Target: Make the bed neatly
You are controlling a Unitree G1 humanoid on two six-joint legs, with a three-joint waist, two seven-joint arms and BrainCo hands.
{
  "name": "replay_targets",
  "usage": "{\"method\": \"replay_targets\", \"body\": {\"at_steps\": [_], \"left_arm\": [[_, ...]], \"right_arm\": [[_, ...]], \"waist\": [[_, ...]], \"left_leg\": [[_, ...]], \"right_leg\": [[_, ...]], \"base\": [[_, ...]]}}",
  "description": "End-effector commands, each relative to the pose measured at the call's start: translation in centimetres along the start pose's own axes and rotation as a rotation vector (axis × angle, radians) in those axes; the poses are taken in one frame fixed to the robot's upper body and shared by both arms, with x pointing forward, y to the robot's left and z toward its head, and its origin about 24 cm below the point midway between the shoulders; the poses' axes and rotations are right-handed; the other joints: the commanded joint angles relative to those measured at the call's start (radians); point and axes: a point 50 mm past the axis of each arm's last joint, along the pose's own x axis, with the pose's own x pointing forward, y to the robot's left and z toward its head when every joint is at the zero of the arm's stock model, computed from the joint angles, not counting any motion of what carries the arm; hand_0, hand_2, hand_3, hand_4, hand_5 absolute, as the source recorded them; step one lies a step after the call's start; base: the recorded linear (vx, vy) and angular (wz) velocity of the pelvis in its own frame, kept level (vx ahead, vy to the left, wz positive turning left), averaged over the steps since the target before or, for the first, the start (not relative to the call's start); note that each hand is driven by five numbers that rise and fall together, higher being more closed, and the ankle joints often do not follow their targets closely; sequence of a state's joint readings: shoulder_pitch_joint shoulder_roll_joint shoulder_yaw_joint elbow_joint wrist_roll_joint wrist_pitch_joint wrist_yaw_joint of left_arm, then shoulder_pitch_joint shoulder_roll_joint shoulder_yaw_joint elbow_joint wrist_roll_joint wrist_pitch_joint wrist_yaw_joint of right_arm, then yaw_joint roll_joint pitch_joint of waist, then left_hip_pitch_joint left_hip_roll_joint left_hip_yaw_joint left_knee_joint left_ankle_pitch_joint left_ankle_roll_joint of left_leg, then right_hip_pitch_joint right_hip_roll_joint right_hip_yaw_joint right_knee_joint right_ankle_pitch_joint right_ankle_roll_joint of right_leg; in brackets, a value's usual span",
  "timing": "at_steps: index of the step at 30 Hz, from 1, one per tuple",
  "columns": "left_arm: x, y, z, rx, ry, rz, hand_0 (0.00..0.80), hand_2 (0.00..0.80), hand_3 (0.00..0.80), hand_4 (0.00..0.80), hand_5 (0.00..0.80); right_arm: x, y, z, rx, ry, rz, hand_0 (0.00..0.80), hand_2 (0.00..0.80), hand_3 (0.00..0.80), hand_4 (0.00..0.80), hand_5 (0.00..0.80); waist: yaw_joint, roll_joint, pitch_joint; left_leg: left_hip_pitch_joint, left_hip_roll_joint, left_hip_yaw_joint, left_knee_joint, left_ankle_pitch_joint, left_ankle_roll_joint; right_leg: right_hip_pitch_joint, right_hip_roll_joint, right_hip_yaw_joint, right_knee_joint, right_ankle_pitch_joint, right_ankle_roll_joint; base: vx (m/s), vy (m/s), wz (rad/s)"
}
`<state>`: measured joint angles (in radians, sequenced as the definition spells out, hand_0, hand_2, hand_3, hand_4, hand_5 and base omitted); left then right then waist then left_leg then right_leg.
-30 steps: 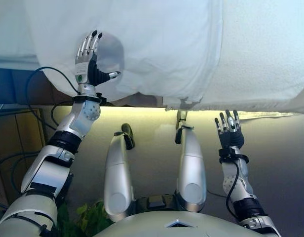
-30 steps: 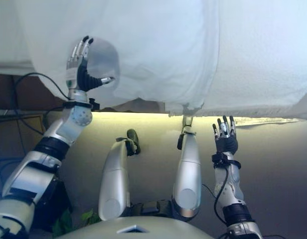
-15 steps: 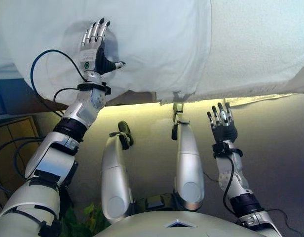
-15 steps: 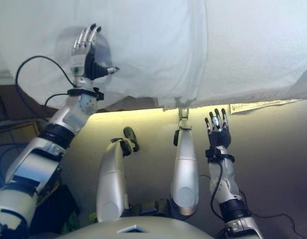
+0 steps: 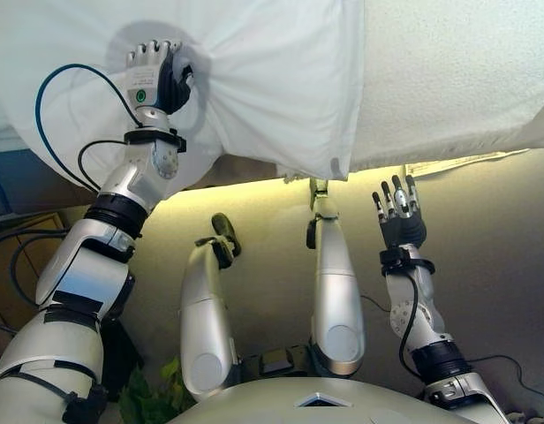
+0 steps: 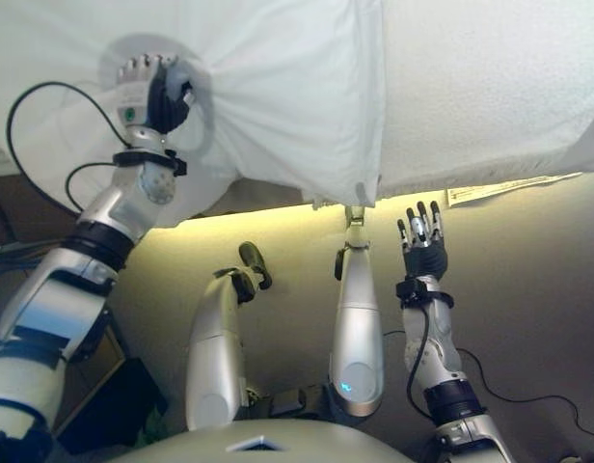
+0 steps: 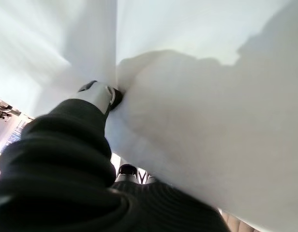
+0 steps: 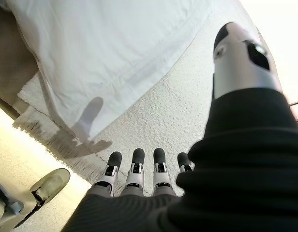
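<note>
A white sheet [image 5: 281, 79] lies over the left part of the bed and hangs over its near edge. A textured off-white cover [image 5: 449, 79] lies on the right part of the bed. My left hand [image 5: 154, 75] is shut on a bunch of the white sheet [image 7: 187, 111], with folds radiating from the grip. My right hand [image 5: 398, 212] is open, fingers straight, held below the bed's near edge by the fringed hem of the cover [image 8: 67, 154]. It touches nothing.
The beige floor [image 5: 484, 265] lies below the bed's edge. A strip of white paper [image 6: 509, 188] lies on the floor under the bed's right side. Wooden furniture [image 5: 25, 238] stands at the left.
My left hand has closed its fingers on the white sheet and bunched it, moving down and slightly left. My right hand has stayed open, only shifting slightly with the view.
</note>
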<state>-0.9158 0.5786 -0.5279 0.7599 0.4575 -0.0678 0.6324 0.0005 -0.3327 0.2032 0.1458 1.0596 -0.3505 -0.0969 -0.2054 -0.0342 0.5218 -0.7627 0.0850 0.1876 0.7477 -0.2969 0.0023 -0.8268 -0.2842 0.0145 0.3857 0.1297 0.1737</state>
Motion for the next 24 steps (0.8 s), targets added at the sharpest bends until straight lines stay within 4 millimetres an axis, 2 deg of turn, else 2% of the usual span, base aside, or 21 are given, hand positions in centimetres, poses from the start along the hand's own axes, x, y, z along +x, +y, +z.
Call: {"method": "replay_targets", "body": {"at_steps": [1, 7, 12, 24], "left_arm": [[-0.5, 0.2, -0.3, 0.018, -0.025, -0.001, 0.8, 0.8, 0.8, 0.8, 0.8], [-0.5, 0.3, -0.5, 0.009, -0.014, 0.006, 0.8, 0.8, 0.8, 0.8, 0.8], [-1.6, -0.2, -1.1, 0.001, -0.004, -0.017, 0.8, 0.8, 0.8, 0.8, 0.8], [-6.5, -2.3, -6.1, 0.202, 0.061, -0.235, 0.8, 0.8, 0.8, 0.8, 0.8]], "right_arm": [[-0.1, 0.8, 2.7, -0.031, -0.116, 0.067, 0.0, 0.0, 0.0, 0.0, 0.0], [0.1, 0.8, 3.2, -0.04, -0.118, 0.065, 0.0, 0.0, 0.0, 0.0, 0.0], [0.0, 0.3, 3.7, -0.048, -0.134, 0.048, 0.0, 0.0, 0.0, 0.0, 0.0], [-0.1, -1.4, 4.0, -0.076, -0.117, 0.027, 0.0, 0.0, 0.0, 0.0, 0.0]], "waist": [[0.022, 0.005, -0.002], [0.025, 0.019, -0.002], [0.03, 0.034, -0.002], [0.028, 0.053, -0.002]], "left_leg": [[-0.026, -0.004, -0.048, -0.119, 0.137, -0.026], [-0.017, -0.017, -0.05, -0.115, 0.128, -0.018], [0.0, -0.031, -0.058, -0.092, 0.107, -0.014], [0.044, -0.026, -0.056, -0.072, 0.094, -0.02]], "right_leg": [[0.023, -0.048, -0.018, 0.077, -0.038, -0.016], [0.027, -0.047, -0.016, 0.096, -0.05, -0.022], [0.049, -0.051, -0.018, 0.117, -0.067, -0.031], [0.088, -0.066, -0.019, 0.147, -0.089, -0.039]], "base": [[0.0, 0.0, 0.0], [0.006, 0.002, 0.0], [0.036, 0.002, 0.02], [0.016, 0.012, 0.02]]}}
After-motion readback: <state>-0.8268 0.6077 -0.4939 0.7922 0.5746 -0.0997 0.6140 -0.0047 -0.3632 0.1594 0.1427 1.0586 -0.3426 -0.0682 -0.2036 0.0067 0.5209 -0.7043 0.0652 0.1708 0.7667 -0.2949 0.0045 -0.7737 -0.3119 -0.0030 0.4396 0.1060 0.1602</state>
